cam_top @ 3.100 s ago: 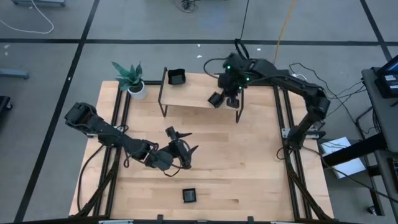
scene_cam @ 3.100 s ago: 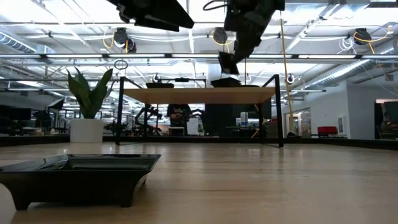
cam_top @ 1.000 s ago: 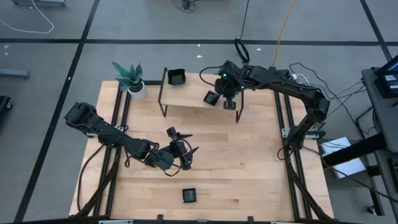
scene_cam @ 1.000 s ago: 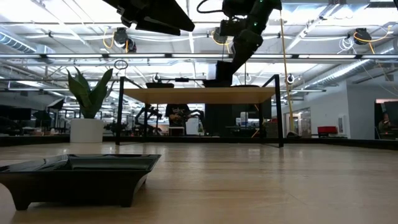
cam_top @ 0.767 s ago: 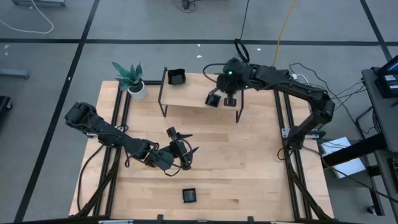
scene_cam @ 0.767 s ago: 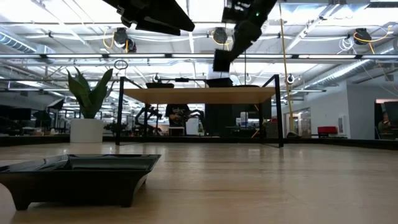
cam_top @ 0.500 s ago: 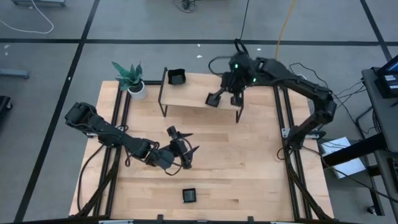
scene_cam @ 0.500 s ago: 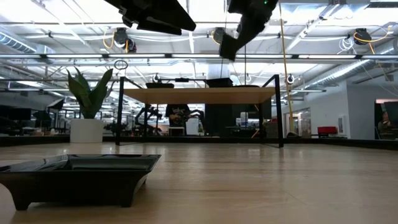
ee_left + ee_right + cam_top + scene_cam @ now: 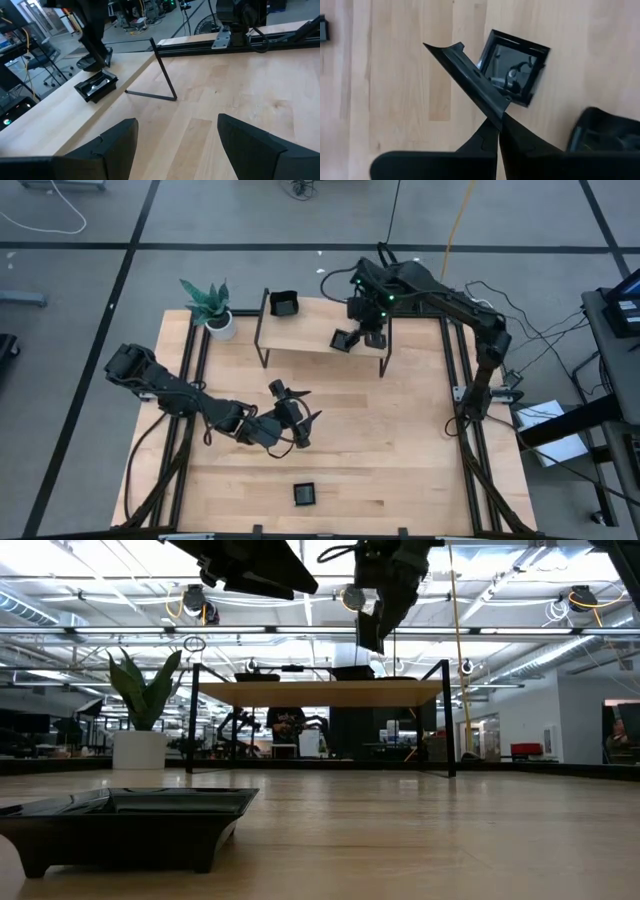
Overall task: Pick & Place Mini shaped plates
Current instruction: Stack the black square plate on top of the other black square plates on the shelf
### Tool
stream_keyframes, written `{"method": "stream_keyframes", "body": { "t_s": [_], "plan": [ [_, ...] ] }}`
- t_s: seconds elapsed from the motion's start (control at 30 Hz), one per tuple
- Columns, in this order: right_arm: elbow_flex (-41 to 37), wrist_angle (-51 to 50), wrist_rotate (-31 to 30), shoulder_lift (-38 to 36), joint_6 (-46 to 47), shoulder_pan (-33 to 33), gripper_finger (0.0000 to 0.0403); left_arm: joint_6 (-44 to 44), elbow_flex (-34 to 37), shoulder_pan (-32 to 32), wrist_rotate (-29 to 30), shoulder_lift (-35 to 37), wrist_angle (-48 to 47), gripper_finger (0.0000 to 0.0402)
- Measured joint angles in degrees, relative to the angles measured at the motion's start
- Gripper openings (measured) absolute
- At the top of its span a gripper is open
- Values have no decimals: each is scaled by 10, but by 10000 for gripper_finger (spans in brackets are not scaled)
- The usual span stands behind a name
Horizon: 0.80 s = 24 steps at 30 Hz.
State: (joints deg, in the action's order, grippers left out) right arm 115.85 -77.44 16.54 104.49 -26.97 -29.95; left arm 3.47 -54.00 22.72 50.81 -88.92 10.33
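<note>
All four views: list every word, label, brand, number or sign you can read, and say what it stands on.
None can be read.
The square plate on the raised shelf, the plate on the table and the plant pot show no lettering.
The room behind the table in the low view shows no sign that can be read.

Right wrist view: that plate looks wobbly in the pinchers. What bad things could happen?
1. The right gripper pinches the tilted plate only by its edge, so it might slip and drop.
2. A second plate lies right under it on the shelf. A fall or a low move could hit it, maybe nudging it off.
</note>
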Motion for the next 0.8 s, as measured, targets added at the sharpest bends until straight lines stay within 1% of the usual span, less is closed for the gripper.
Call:
{"method": "stream_keyframes", "body": {
  "t_s": [0.23,0.33,0.43,0.8],
  "plan": [
    [0,27,-4,26,-3,-1,0,0,0,0,-1,0,-1,273],
    [0,37,-30,30,-3,-1,0,0,0,0,-19,0,-2,273],
    [0,37,-29,37,-6,-2,0,0,0,0,-28,0,-2,273],
    [0,31,-32,35,-10,-2,1,0,0,0,-29,0,-2,273]
  ]
}}
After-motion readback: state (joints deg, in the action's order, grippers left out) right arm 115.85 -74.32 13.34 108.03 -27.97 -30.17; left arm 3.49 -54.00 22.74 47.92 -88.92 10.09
